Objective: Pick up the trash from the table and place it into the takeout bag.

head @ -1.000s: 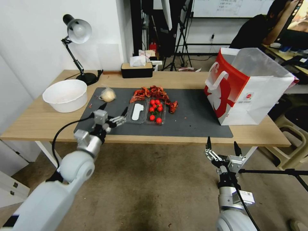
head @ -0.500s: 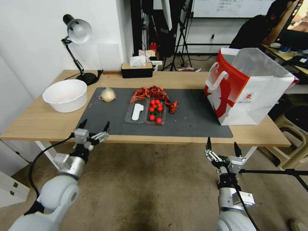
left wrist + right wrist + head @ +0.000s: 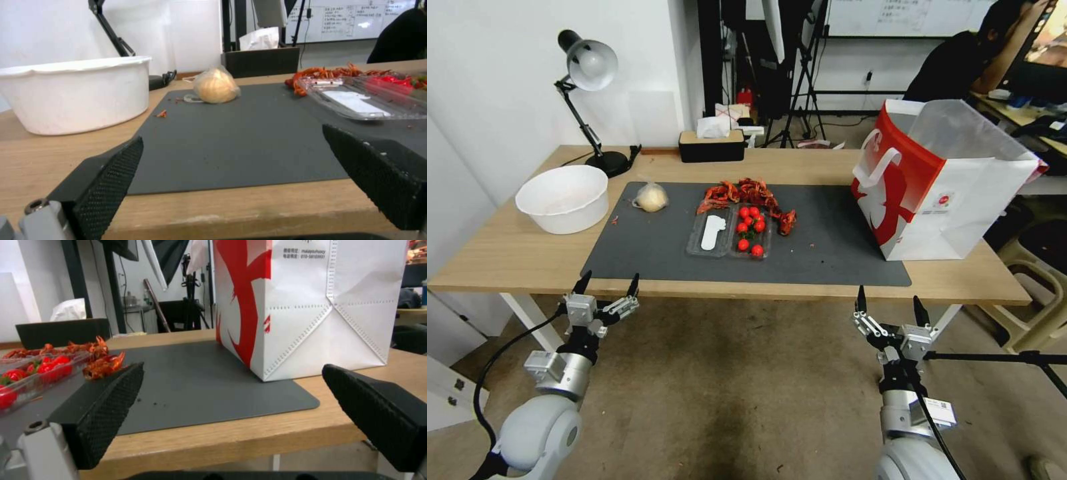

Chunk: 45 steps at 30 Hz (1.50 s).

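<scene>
On the dark mat of the table [image 3: 507, 257] lies a small clear bag with a yellowish lump [image 3: 651, 197] [image 3: 216, 87], and red crayfish shells [image 3: 746, 193] [image 3: 103, 364] are heaped behind a clear tray of cherry tomatoes [image 3: 750, 230]. The red and white takeout bag [image 3: 940, 183] [image 3: 307, 303] stands open at the table's right end. My left gripper [image 3: 608, 285] hangs open just in front of the table's near edge, left of centre. My right gripper [image 3: 888, 299] is open too, in front of the near edge, nearer me than the bag. Neither holds anything.
A large white bowl [image 3: 564, 197] [image 3: 73, 93] sits at the table's left. A desk lamp [image 3: 589, 87] and a dark tissue box [image 3: 712, 143] stand along the far edge. A beige stool [image 3: 1037, 287] is to the right of the table.
My left arm has pulled back from over the mat's front left part, down and towards me, to just in front of the table's near edge. The right arm has stayed still.
</scene>
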Tool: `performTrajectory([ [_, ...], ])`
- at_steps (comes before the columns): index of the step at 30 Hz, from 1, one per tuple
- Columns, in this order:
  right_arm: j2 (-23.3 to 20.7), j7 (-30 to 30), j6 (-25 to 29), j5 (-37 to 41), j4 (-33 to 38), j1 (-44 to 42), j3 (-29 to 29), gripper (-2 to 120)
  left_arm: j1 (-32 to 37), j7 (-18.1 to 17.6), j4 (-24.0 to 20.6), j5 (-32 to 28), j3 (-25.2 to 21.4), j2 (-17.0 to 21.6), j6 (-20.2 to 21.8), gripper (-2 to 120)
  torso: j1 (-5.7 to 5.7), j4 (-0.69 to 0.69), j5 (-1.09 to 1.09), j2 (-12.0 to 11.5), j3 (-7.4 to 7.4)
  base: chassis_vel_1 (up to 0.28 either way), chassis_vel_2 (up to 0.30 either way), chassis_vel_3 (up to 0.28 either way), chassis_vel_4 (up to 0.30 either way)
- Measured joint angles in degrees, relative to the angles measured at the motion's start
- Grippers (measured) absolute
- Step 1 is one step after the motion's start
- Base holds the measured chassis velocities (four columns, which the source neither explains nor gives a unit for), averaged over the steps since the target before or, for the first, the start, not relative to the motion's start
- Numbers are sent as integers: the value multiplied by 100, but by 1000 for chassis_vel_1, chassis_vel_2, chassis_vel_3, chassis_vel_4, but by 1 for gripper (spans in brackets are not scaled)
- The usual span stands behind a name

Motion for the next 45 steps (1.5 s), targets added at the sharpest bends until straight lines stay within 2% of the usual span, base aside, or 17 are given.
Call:
performTrajectory([
  [9,-1,1,7,6,-30,21,-4,100,-96,6,39,2,54,12,-9,100,1,1,0,0,0,0,0,0,0],
  [21,28,0,7,5,-34,1,-1,100,-880,-42,125,-66,493,154,328,100,1,0,0,0,0,0,0,0,0],
  [24,41,-1,8,-3,-38,3,2,100,-1316,-50,272,-211,733,288,447,100,1,0,0,0,1,0,0,0,0],
  [32,51,-1,-11,-16,-34,10,8,100,-1933,-65,550,-479,1123,477,634,100,1,1,0,0,1,0,0,0,0],
  [40,45,-1,-32,-24,-23,8,28,100,-2995,-72,1300,-952,1617,748,988,100,2,0,0,0,1,0,0,0,0],
  [45,36,2,-39,-25,-45,28,31,100,-3513,-70,1624,-1267,1837,849,1165,100,1,0,0,0,1,0,0,0,0],
])
